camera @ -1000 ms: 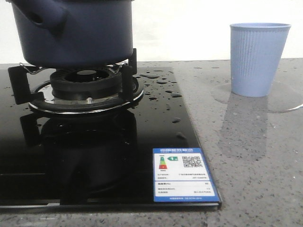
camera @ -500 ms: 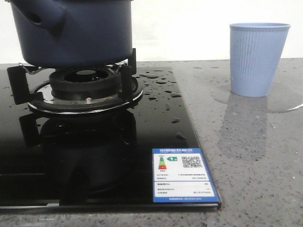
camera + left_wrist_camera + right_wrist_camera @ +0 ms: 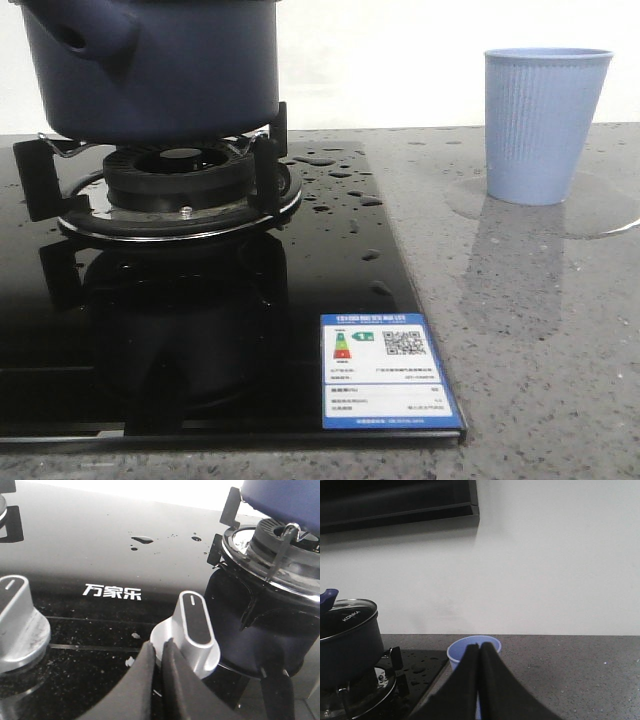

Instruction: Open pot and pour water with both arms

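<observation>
- The pot sits on the burner grate of the black glass cooktop, at the left of the front view. Its glass lid is on in the right wrist view, so I judge the opening step not yet done.
- The light blue cup stands on the grey tabletop, well apart from the pot on the right side, in a thin puddle of water. More droplets lie on the cooktop beside the burner.
- The left gripper has its fingers pressed together on nothing. It hangs low over the front of the cooktop, just beside a silver control knob, with the pot above and beyond it.
- The right gripper is also closed and empty. It is aimed toward the cup, with the pot off to its left side and neither touched.
- To do the step well, I would spread one gripper's fingers before it nears the lid and come down onto the lid's blue knob, which shows only at the frame edge.
- Lift straight up, since wet glass may slip.
- The other gripper should take the stubby tube handle squarely, so the pot stays level until it is tipped over the cup.
- The left gripper should rise clear of the knob first to avoid turning it.
</observation>
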Robot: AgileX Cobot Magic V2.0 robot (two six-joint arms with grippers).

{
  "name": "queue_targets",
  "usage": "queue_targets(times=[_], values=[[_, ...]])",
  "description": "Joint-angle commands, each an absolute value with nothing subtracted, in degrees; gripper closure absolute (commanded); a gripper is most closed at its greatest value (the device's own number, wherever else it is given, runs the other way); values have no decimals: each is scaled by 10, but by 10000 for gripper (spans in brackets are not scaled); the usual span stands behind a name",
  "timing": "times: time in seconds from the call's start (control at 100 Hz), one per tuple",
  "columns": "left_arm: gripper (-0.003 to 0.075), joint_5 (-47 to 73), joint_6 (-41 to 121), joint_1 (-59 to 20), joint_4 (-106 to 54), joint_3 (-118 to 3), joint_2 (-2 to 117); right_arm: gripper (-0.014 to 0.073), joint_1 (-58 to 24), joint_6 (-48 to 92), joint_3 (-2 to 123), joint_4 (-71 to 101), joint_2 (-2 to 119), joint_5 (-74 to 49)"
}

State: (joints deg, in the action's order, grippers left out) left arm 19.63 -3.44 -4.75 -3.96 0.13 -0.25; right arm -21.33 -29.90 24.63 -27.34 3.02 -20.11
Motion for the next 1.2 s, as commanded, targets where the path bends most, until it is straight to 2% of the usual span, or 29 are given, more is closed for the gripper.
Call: queue_targets(times=[0.0,0.53,0.64,0.71,0.84,0.98,1.06,1.19], values=[[740,177,-39,-47,-52,18,-16,665,-212,-299,259,-281,37,-164],[740,177,-39,-47,-52,18,-16,665,-212,-299,257,-281,37,-164],[740,177,-39,-47,-52,18,-16,665,-207,-299,249,-281,33,-254],[740,177,-39,-47,-52,18,-16,665,-196,-250,235,-270,33,-266],[740,177,-39,-47,-52,18,-16,665,-140,-120,181,-197,33,-218],[740,177,-39,-47,-52,18,-16,665,-47,-22,86,-77,33,-76],[740,177,-39,-47,-52,18,-16,665,-2,-13,38,-71,27,0],[740,177,-39,-47,-52,18,-16,665,28,-13,-14,-52,-19,-7]])
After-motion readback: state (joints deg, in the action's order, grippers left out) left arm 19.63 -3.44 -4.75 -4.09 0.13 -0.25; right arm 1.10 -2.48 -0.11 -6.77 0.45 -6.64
